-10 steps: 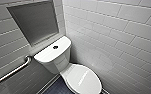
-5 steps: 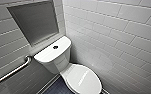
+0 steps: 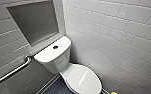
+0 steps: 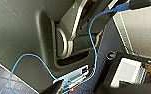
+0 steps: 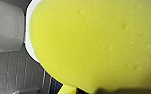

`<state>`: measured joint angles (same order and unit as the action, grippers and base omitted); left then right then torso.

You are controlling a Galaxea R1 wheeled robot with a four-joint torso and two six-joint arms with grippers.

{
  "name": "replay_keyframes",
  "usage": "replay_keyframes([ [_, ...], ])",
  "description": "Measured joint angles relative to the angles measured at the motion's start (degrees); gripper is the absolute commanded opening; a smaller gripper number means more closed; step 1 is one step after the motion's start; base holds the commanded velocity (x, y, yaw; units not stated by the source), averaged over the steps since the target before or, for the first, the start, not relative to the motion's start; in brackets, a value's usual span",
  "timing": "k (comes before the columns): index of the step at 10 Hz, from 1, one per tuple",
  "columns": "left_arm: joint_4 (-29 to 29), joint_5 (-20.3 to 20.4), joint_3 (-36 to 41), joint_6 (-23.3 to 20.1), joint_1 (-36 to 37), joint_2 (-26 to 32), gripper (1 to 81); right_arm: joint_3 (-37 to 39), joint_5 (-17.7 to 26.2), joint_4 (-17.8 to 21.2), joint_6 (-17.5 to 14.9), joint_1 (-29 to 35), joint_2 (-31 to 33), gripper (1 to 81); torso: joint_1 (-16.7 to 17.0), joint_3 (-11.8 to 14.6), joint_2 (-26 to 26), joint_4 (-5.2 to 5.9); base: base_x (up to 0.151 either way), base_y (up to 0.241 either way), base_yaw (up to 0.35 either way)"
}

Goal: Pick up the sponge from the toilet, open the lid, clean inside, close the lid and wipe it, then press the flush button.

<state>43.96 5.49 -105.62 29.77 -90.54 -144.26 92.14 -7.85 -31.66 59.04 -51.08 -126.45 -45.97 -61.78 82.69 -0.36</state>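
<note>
Sponge [image 5: 96, 42] sits close against my right end effector; lid [image 3: 82, 78] is down. The end effector is closed on the sponge.

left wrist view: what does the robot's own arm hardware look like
Dark grey moulded shell with a silvery curved bracket. A thin blue cable loops across it to a pale connector. A black plate carries a round fitting.
</note>
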Motion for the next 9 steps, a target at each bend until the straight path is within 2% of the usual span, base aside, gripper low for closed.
replay_keyframes([
  [2,0.00,-0.01,-0.13,0.00,0.00,-0.13,81.1,-0.30,6.81,0.27,0.13,6.40,-2.46,1.0,0.00,0.00,0.00,0.00,0.000,0.000,0.000],
  [4,-0.02,-0.04,-0.24,0.00,0.00,-0.77,81.1,0.54,10.69,0.63,0.17,11.17,-7.34,1.0,0.00,-0.02,-0.02,0.00,0.000,0.000,0.000],
  [7,-0.05,0.02,-2.21,0.02,0.00,-1.99,81.1,9.65,15.56,1.40,0.24,15.47,-15.80,1.0,0.00,-0.02,-0.02,0.00,0.000,0.000,0.000],
  [9,-0.05,0.07,-2.82,0.07,-0.02,-2.57,81.1,16.43,16.91,2.36,0.38,19.36,-20.41,1.0,0.00,-0.02,-0.02,0.00,0.000,0.000,0.000],
])
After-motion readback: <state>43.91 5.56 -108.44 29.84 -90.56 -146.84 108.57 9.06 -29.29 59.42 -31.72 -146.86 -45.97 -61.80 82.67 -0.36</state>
